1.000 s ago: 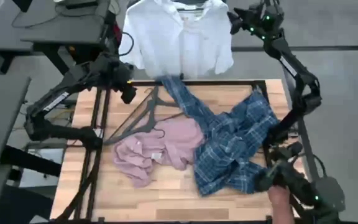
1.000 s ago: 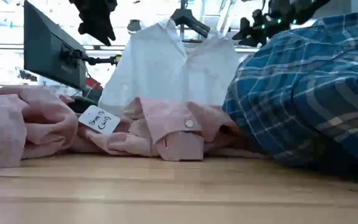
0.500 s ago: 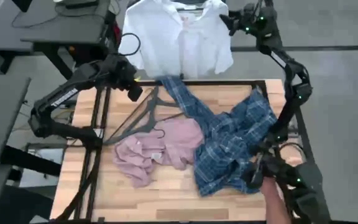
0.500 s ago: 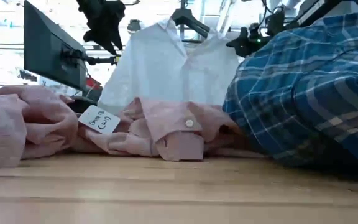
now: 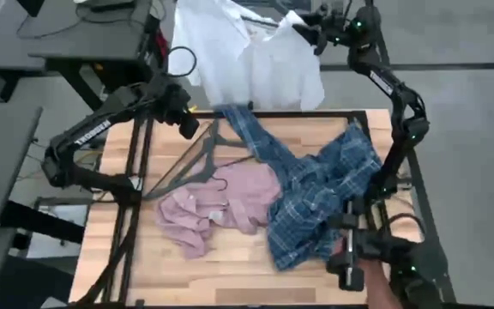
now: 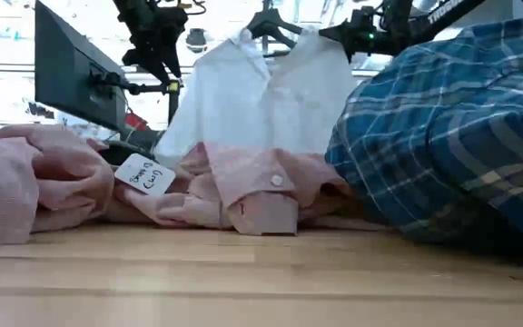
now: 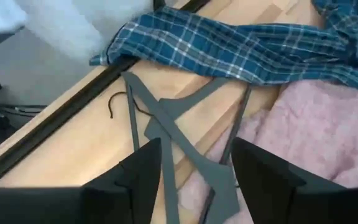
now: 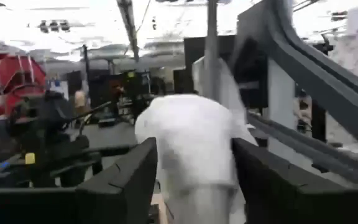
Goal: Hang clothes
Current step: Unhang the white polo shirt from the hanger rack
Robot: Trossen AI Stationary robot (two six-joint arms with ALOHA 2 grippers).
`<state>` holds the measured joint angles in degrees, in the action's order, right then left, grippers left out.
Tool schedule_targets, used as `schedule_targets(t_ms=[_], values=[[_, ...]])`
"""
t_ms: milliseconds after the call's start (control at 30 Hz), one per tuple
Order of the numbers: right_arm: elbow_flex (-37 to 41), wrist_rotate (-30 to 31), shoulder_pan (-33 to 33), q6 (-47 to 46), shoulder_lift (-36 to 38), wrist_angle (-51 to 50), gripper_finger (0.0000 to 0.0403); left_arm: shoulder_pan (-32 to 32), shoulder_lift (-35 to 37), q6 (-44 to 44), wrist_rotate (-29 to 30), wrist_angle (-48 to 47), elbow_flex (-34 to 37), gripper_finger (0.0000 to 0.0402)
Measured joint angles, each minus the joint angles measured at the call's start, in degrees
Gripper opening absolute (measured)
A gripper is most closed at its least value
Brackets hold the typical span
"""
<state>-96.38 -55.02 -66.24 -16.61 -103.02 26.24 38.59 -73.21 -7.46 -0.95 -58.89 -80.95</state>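
Grey floor (image 5: 478, 112), dark monitor (image 6: 71, 77), possibly bright windows behind.

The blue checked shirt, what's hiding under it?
The blue checked shirt lies over one edge of the pink shirt and one sleeve crosses a dark hanger on the wooden table. Whatever else sits beneath its heaped middle is covered.

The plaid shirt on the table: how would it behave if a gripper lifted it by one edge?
The plaid shirt lies crumpled in soft folds, so it would probably droop and stretch out. One sleeve trails beside the hangers and its body overlaps the pink shirt, so it might drag either.
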Motion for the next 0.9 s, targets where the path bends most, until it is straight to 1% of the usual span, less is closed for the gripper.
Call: schedule_targets(t_ms=[133, 200, 267, 333, 433, 467, 500, 567, 767, 833, 900], values=[[0.0, 0.3, 0.0, 2.1, -0.1, -6.1, 0.0180, 0.0, 0.0, -0.4, 0.0, -0.1, 0.0, 0.0178], [0.0, 0.3, 0.0, 2.1, -0.1, -6.8, 0.0176, 0.0, 0.0, -0.4, 0.0, -0.2, 0.0, 0.0178], [0.0, 0.3, 0.0, 2.1, -0.1, -6.4, 0.0162, 0.0, 0.0, -0.5, 0.0, -0.2, 0.0, 0.0178], [-0.1, 0.3, 0.0, 1.6, -0.1, -6.1, 0.0131, 0.0, 0.0, -0.5, 0.0, -0.2, 0.0, 0.0178], [-1.0, 1.0, 0.0, 1.3, 0.0, -6.8, 0.0054, 0.0, 0.0, -0.5, 0.0, -0.2, 0.0, 0.0178], [-1.3, 1.1, -0.1, 1.7, -0.1, -6.9, 0.0035, 0.0, 0.0, -0.5, 0.0, -0.2, 0.0, 0.0178], [-1.4, 0.4, -0.2, 2.1, -0.1, -7.0, 0.0033, 0.0, 0.0, -0.5, 0.0, -0.2, 0.0, 0.0178], [-2.8, 1.2, -0.3, 1.5, -0.1, -7.2, 0.0033, 0.0, 0.0, -0.5, 0.0, -0.3, 0.0, 0.0178], [-8.6, 1.2, -2.0, 3.0, 0.4, -13.1, 0.0033, 0.0, 0.2, -0.5, 0.0, -0.3, 0.0, 0.0178], [-10.5, 1.4, -2.4, 4.7, 1.4, -16.5, 0.0033, 0.0, 0.2, -0.5, 0.0, -0.3, 0.0, 0.0178], [-11.9, 1.9, -2.7, 8.5, 3.0, -21.6, 0.0033, 0.0, 0.2, -0.4, 0.0, -0.3, 0.0, 0.0178]])
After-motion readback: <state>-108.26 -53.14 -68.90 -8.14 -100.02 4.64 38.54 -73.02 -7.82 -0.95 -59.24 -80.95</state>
